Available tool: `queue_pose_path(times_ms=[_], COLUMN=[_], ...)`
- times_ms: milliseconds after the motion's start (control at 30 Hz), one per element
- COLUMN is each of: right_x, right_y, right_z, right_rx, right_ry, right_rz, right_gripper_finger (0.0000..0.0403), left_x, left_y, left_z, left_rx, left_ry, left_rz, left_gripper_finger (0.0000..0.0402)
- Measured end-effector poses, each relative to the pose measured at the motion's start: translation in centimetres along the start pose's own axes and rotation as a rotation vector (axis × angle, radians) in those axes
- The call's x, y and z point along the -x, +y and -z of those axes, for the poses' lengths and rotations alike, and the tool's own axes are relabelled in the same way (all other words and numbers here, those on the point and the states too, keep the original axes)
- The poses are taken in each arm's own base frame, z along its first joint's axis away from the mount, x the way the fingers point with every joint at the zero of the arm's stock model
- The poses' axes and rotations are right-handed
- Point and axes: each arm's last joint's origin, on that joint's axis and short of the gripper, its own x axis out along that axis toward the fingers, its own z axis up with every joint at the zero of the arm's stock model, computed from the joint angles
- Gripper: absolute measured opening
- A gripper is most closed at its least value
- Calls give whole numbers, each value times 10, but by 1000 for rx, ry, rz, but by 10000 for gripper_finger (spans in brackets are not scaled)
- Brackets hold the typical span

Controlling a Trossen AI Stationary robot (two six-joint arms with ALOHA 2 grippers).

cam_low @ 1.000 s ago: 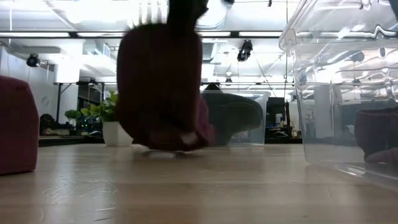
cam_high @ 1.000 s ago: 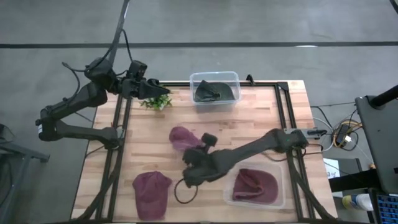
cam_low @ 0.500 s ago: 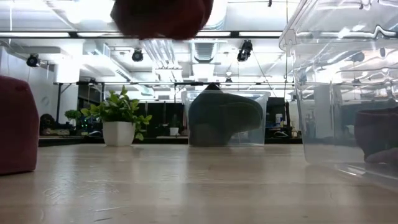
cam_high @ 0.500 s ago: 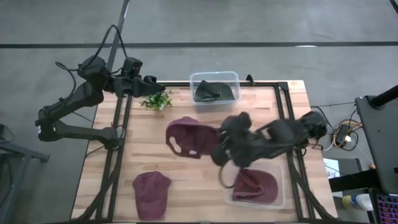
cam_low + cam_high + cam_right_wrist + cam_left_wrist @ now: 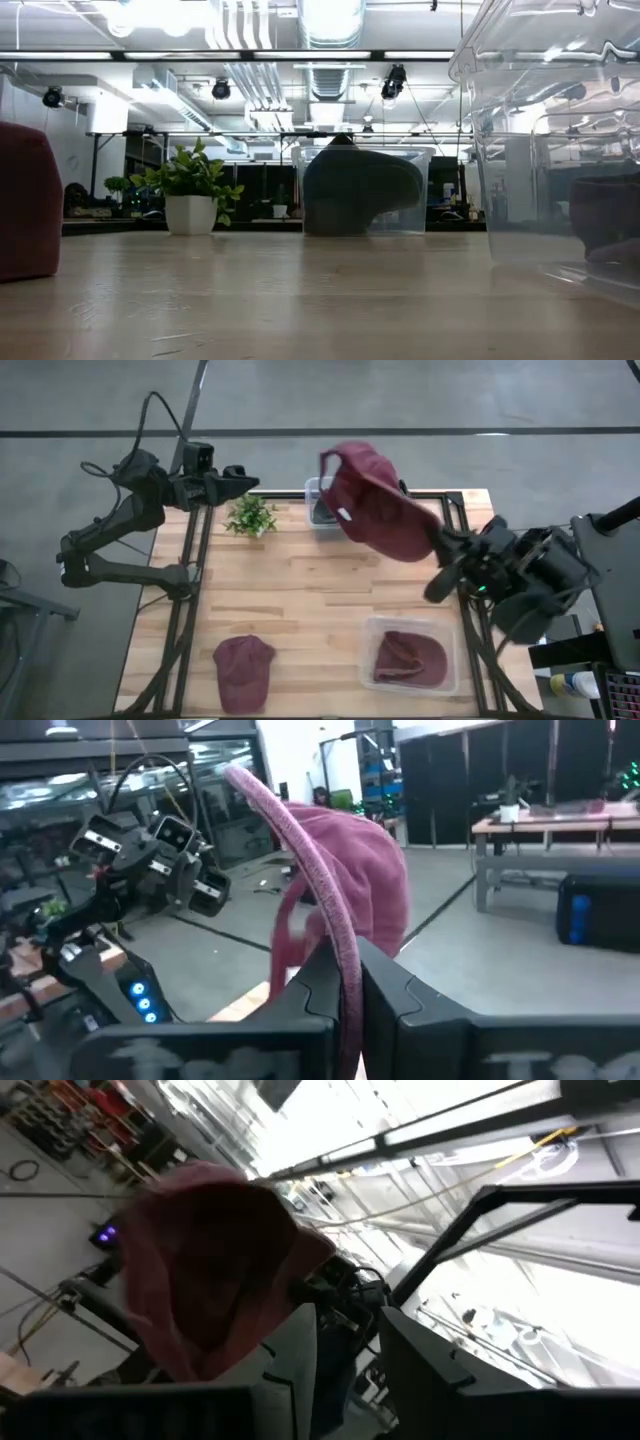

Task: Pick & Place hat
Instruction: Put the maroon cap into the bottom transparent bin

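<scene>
Looking down from the high view, you see a maroon cap flat at the lower left of the wooden table and another lying in the clear bin at the lower right. Mid-right, your right gripper has its jaws pinched on the brim of the raised maroon hat, which hangs over the far bin. At the upper left sit the small plant and the left gripper; its jaws are part open.

maroon hat lifted high off table, right hand swung rightward
</scene>
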Motion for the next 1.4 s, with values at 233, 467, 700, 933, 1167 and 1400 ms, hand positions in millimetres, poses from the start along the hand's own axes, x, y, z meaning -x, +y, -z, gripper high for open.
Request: queue_pose_path(times_ms=[233, 467, 700, 933, 1167, 1400], right_x=[-2, -9, -43, -75, -93, -94], right_y=[-12, -17, -20, 8, 7, -22], right_z=[-9, -11, -12, -27, -76, -116], right_rx=[45, -40, -199, -309, -325, -225], right_ry=[-2, 41, 491, 562, -73, -790], right_rz=[8, -8, -329, -919, -1222, -1037], right_gripper_finger=[8, 8, 9, 10, 10, 10], left_x=[0, 0, 0, 1, 2, 1], left_y=[0, 1, 1, -1, -2, 0], left_z=[-1, -1, -1, -1, -2, -4], left_rx=[5, 2, 24, 52, 48, 25], left_ry=[-27, -41, -43, -28, -55, -103], left_rz=[-18, -27, -27, -13, -21, -50], left_gripper_finger=[106, 106, 106, 106, 106, 106])
